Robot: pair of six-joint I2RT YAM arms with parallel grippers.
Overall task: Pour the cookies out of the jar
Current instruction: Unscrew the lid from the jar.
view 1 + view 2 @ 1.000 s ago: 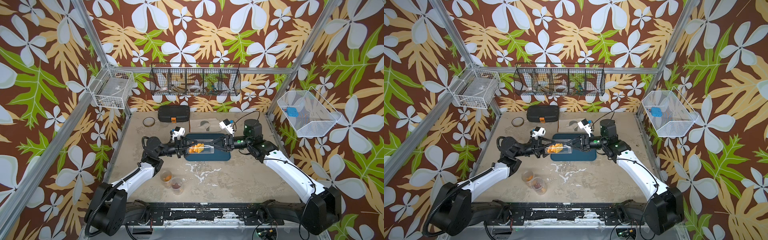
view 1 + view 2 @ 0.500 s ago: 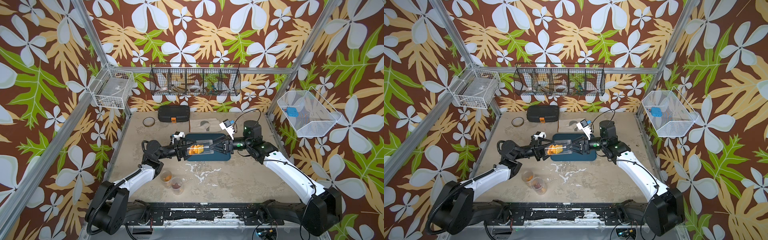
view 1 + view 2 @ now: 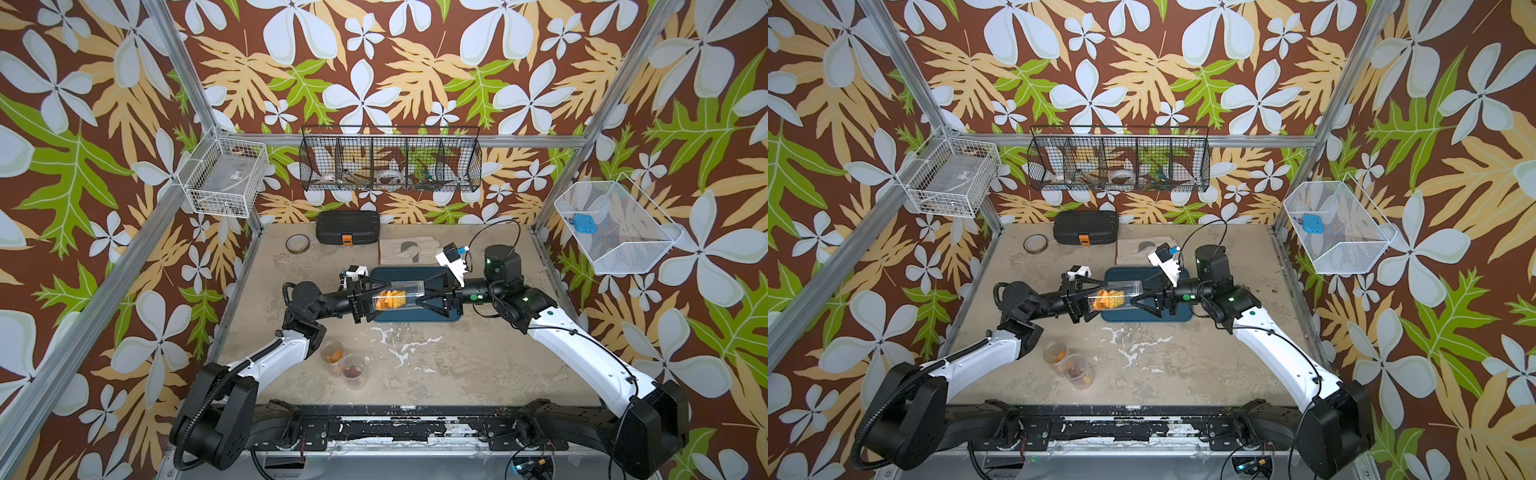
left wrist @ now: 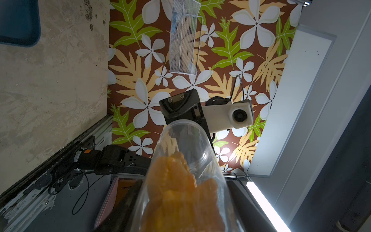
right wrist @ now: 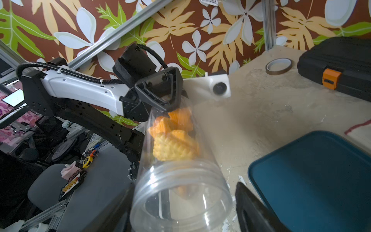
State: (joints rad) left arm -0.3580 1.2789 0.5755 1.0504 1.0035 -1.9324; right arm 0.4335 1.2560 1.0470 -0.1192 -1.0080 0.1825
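Since a second ago the right gripper [image 3: 422, 293] has let its jaws part. They now stand open on either side of the threaded mouth of the jar [image 3: 409, 291], one finger [image 5: 253, 209] just clear of the rim. Clamped on the closed end, the left gripper [image 3: 380, 300] holds this clear plastic jar on its side in the air above the dark blue tray [image 3: 415, 319] at mid-bench. Ridged orange-yellow cookies [image 3: 390, 300] are heaped at the base end. The bench [image 3: 478, 365] is mottled, sandy and flecked with white, and floral wallpaper lines the walls. A black hard case [image 3: 348, 227] and a tape roll [image 3: 297, 244] sit along the back edge.
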